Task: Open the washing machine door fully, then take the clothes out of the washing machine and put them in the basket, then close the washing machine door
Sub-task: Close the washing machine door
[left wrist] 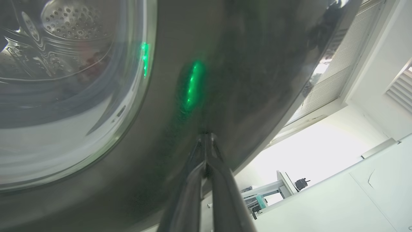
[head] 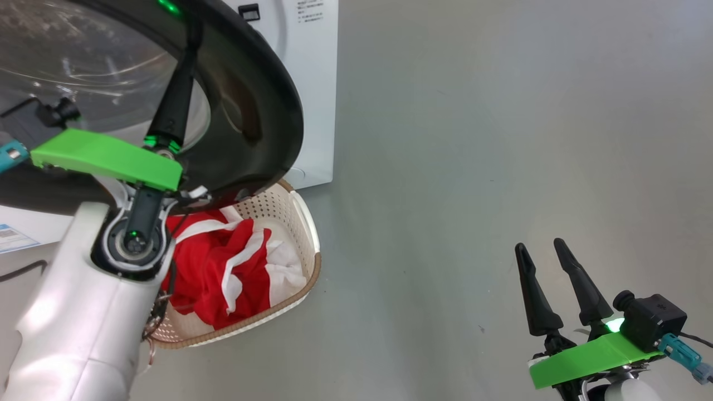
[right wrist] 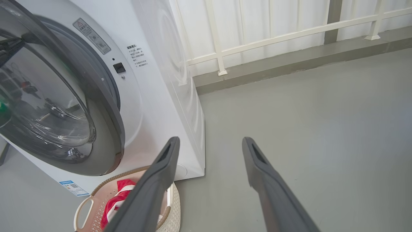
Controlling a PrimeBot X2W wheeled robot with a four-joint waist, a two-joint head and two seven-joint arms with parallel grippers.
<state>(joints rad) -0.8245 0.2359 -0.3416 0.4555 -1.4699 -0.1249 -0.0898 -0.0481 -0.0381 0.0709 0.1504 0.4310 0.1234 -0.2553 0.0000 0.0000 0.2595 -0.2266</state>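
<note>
The washing machine door (head: 262,100) has a glossy black rim and a clear glass bowl and stands ajar from the white washing machine (head: 315,83). My left gripper (head: 194,28) is shut, holding nothing, its fingertips (left wrist: 206,137) pressed against the black rim of the door (left wrist: 241,64). The red and white clothes (head: 223,267) lie in the cream basket (head: 312,273) on the floor under the door. My right gripper (head: 540,246) hangs open and empty over bare floor to the right. The right wrist view shows the right gripper (right wrist: 210,141), the door (right wrist: 106,129), the machine (right wrist: 154,96), the basket (right wrist: 106,183) and the clothes (right wrist: 112,206).
Grey floor (head: 501,139) spreads wide to the right of the machine. A white railing (right wrist: 257,42) and a low ledge run behind it. A blue label (right wrist: 73,188) sits at the machine's lower front corner. My pale left forearm (head: 72,312) covers the basket's left side.
</note>
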